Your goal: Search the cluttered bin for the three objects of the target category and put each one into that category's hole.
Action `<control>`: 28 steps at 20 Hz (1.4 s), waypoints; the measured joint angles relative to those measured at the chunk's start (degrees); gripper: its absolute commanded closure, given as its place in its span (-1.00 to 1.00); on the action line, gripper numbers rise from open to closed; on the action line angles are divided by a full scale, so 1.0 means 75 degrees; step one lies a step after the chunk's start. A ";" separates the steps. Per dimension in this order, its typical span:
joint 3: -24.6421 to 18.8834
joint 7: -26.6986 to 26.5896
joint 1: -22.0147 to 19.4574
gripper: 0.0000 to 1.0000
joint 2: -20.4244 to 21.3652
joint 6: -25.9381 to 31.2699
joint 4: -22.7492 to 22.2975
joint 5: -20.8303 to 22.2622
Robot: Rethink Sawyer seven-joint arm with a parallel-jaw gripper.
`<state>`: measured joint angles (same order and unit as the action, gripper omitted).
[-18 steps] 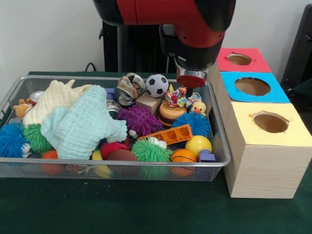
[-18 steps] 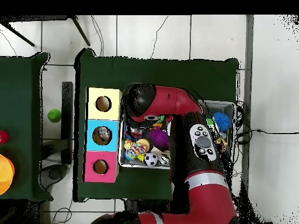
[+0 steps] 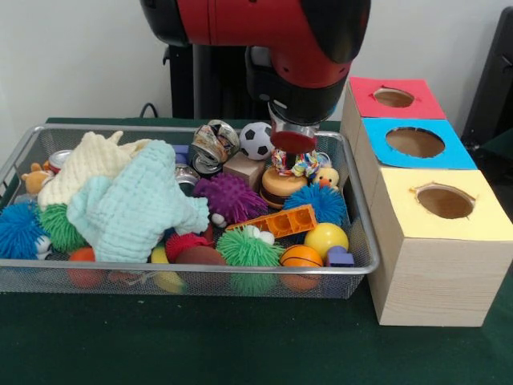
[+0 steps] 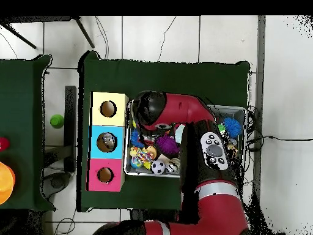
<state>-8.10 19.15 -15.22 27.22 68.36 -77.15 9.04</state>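
Front view: gripper [image 3: 292, 143] over bin [image 3: 362, 233]

Robot lab: pedestal-mounted arm [image 3: 264, 32], tiled floor [image 4: 153, 37].

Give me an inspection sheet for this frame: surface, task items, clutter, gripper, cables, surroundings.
Surface: dark green table.
Job's things: the bin is heaped with toys; the hole in the blue-topped box is open.
Clutter: knitted cloths, spiky balls, soccer ball, orange brick.
Gripper: the gripper hangs over a multicoloured toy; open or shut cannot be told.
Cables: black cord behind the bin.
Surroundings: red and yellow-topped boxes, white wall.
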 measured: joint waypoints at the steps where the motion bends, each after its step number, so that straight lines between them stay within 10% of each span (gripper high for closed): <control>1: 0.0020 0.0000 0.0001 -1.00 -0.0006 -0.0035 -0.0002 0.0001; 28: 0.0230 0.0000 0.0109 -1.00 -0.0880 -0.0092 -0.0009 0.0009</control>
<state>-6.37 19.15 -14.40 20.62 67.67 -77.23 9.12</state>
